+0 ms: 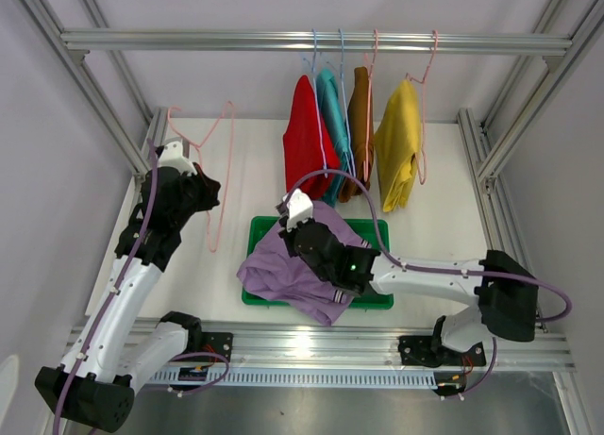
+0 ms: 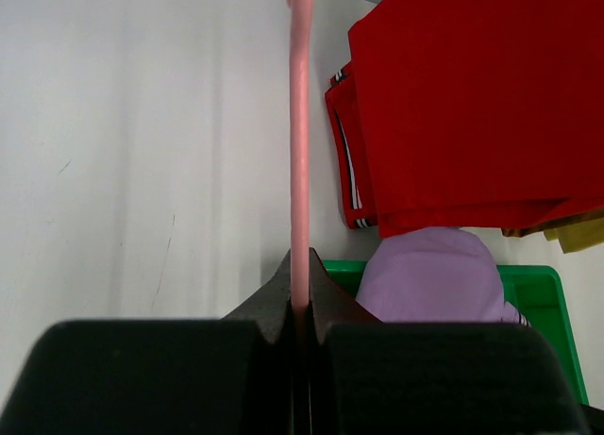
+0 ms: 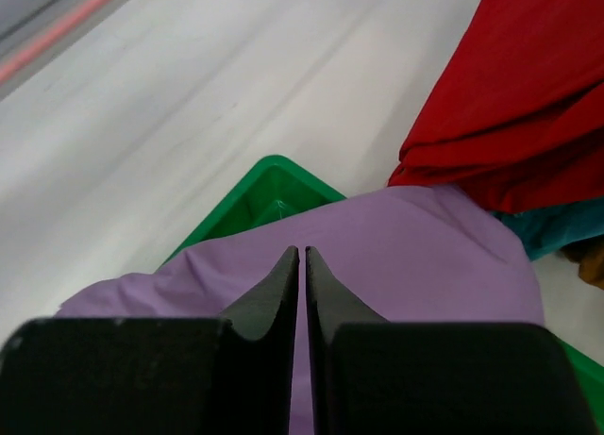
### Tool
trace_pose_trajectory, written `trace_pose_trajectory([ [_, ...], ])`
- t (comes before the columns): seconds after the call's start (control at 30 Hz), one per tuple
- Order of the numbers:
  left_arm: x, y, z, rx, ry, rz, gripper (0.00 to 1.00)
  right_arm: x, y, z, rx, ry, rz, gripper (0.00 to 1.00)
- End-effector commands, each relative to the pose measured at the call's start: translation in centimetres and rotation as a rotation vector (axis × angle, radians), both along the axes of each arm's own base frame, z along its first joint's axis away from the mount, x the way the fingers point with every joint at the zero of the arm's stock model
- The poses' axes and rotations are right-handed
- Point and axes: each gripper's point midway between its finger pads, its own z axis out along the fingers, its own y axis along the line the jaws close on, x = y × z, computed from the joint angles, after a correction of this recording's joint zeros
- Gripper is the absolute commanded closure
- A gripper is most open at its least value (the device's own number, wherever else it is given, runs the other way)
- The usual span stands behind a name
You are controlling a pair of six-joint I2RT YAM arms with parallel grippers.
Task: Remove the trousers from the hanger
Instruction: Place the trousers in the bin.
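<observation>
Just under the right gripper [image 3: 301, 254], jaws together: lilac trousers [image 3: 425, 256].

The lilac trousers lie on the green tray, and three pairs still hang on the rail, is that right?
Not quite. Four pairs still hang on the rail, not three: red, teal, brown and yellow, as the top view shows. The lilac trousers do lie on the green tray.
</observation>
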Motion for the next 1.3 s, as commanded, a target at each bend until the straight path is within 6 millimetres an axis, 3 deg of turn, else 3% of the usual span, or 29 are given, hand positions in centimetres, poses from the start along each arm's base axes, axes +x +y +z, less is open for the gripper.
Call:
trace_pose_trajectory([
  [0.0, 0.2, -0.7, 2.8, -0.012, -0.073, -0.036, 1.00, 0.5, 1.5, -2.3, 0.030, 0.073, 0.030, 0.92],
  [0.13, 0.1, -0.8, 2.8, -0.014, -0.073, -0.040, 1.00, 1.0, 3.1, -5.1, 0.009, 0.123, 0.056, 0.94],
  [0.2, 0.2, -0.8, 2.7, -0.013, -0.070, -0.040, 0.99, 0.8, 4.3, -8.8, -0.027, 0.191, 0.068, 0.95],
  [0.27, 0.1, -0.8, 2.9, -0.015, -0.074, -0.039, 1.00, 0.7, 4.4, -9.6, -0.036, 0.206, 0.067, 0.95],
  [0.43, 0.1, -0.8, 3.1, -0.018, -0.080, -0.039, 1.00, 0.1, 4.0, -15.5, -0.105, 0.307, 0.045, 0.96],
  [0.53, -0.1, -1.2, 3.0, -0.025, -0.074, -0.063, 1.00, 0.0, 3.5, -16.8, -0.128, 0.328, 0.028, 0.98],
  [0.63, -0.1, -1.2, 2.9, -0.026, -0.070, -0.067, 0.99, 0.0, 3.1, -16.1, -0.133, 0.324, 0.020, 0.98],
  [0.9, -0.1, -1.4, 3.0, -0.026, -0.072, -0.071, 0.99, 0.5, 0.8, -9.1, -0.091, 0.228, -0.013, 0.96],
  [1.07, -0.1, -1.4, 2.9, -0.019, -0.070, -0.070, 1.00, 1.4, -1.1, -9.0, -0.112, 0.217, -0.051, 0.95],
  [1.27, -0.2, -1.6, 2.9, -0.011, -0.072, -0.077, 1.00, 3.2, -2.7, -11.6, -0.119, 0.261, -0.093, 0.96],
])
